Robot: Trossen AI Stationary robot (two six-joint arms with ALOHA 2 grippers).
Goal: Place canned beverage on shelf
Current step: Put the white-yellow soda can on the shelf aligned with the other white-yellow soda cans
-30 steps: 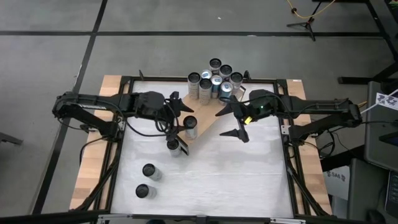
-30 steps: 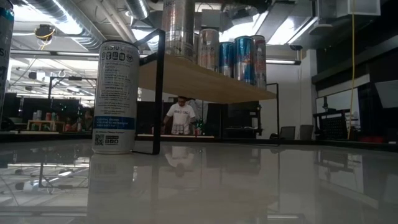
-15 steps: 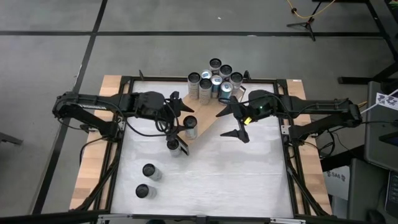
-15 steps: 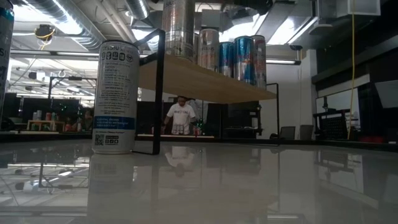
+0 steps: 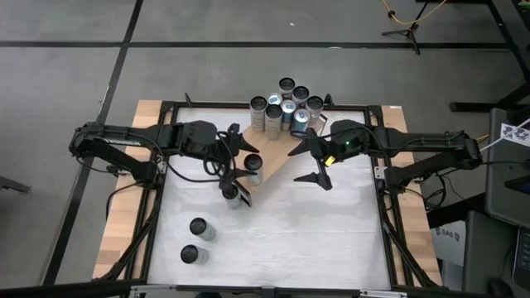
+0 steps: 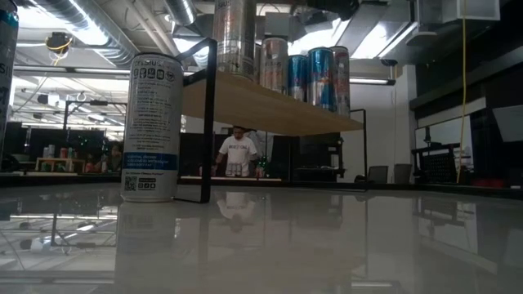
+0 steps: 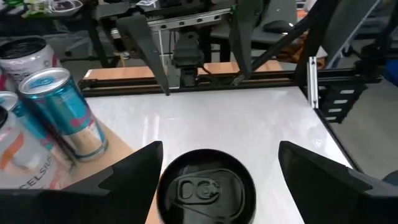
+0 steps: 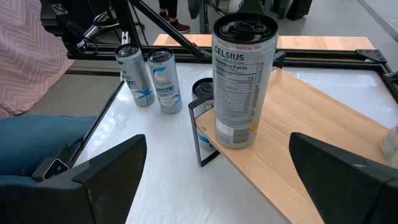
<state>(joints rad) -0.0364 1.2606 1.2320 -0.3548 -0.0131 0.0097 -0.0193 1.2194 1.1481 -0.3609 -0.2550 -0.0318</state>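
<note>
A Celsius can (image 8: 243,81) stands upright near the black-framed end of the wooden shelf (image 5: 277,161), which lies slantwise across the far half of the white bench (image 5: 331,232) and carries a cluster of cans (image 5: 283,108) at its other end. The left hand (image 5: 246,161) is spread wide around this can, its fingers (image 7: 130,174) on either side with no contact visible. The right hand (image 5: 313,161) hangs over the bench to the right of the shelf, fingers fully spread and holding nothing, while two slim cans (image 5: 195,240) stand apart on the bench and another (image 5: 231,194) stands just beside the shelf's end.
</note>
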